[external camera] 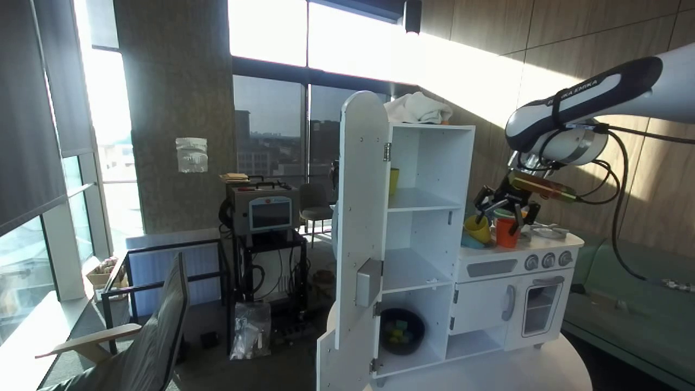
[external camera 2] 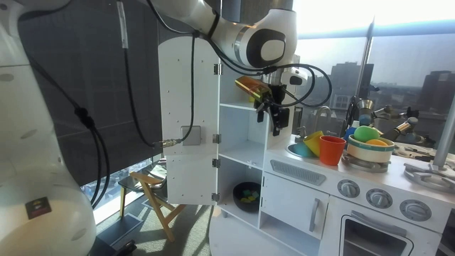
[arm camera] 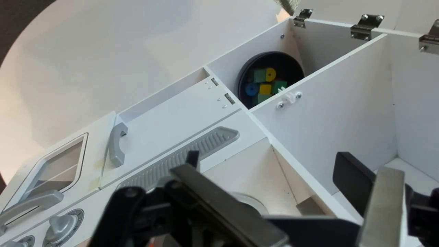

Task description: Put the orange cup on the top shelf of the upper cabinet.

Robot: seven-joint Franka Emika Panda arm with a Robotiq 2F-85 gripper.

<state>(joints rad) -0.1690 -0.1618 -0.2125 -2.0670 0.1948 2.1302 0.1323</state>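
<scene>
The pincer (external camera 2: 269, 122) hangs spread wide near the upper cabinet (external camera: 453, 163); on the counter (external camera 2: 396, 176), the orange cup (external camera 2: 332, 151) stands beside a tilted yellow cup (external camera 2: 312, 143), contact unclear.

Cup (external camera 2: 331, 152) stands on counter (external camera 2: 394, 176) (bowl (external camera 2: 247, 207) inside cabinet (external camera 2: 234, 126)).

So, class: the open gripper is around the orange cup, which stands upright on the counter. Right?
Not around it: the open gripper hangs clear of the orange cup, as an exterior view shows. The cup does stand upright on the counter.
</scene>
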